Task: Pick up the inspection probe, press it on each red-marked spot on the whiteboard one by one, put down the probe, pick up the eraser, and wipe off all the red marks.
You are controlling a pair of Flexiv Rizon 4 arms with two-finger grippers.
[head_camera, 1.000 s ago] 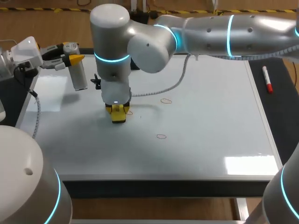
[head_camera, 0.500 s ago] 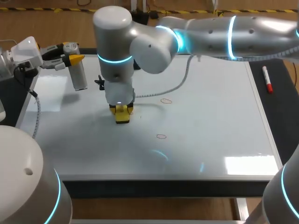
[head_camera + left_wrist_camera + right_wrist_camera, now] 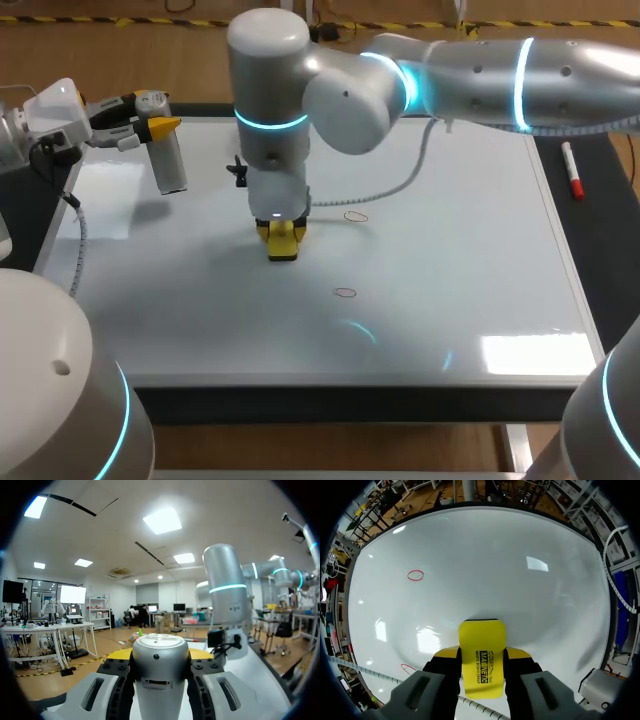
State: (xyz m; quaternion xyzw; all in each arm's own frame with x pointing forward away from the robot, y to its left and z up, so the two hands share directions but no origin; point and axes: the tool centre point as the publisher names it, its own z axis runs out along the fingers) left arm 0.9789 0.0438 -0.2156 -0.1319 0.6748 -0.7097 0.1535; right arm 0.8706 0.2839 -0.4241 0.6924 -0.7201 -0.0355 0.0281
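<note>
My right gripper [image 3: 283, 234] points straight down, shut on the yellow eraser [image 3: 283, 243], which rests flat on the whiteboard [image 3: 460, 260]. In the right wrist view the eraser [image 3: 481, 656] sits between the yellow fingertips [image 3: 445, 654]. Two red ovals remain: one [image 3: 355, 215] just right of the eraser, one [image 3: 345, 292] nearer the front; the right wrist view shows them as a ring ahead [image 3: 415, 575] and another beside the gripper [image 3: 408, 668]. My left gripper [image 3: 150, 126] hovers over the board's far left corner, shut on the silver probe [image 3: 171, 161], a metal cylinder [image 3: 161, 667] hanging down.
A red-capped marker pen [image 3: 571, 172] lies on the dark mat right of the board. My right arm's grey cable [image 3: 400, 165] loops over the board's back middle. The right arm's column [image 3: 227, 605] stands to the right of the left gripper.
My right arm has slid the eraser to the right across the board. The faint red mark beside the eraser earlier no longer shows. The left arm has stayed still.
</note>
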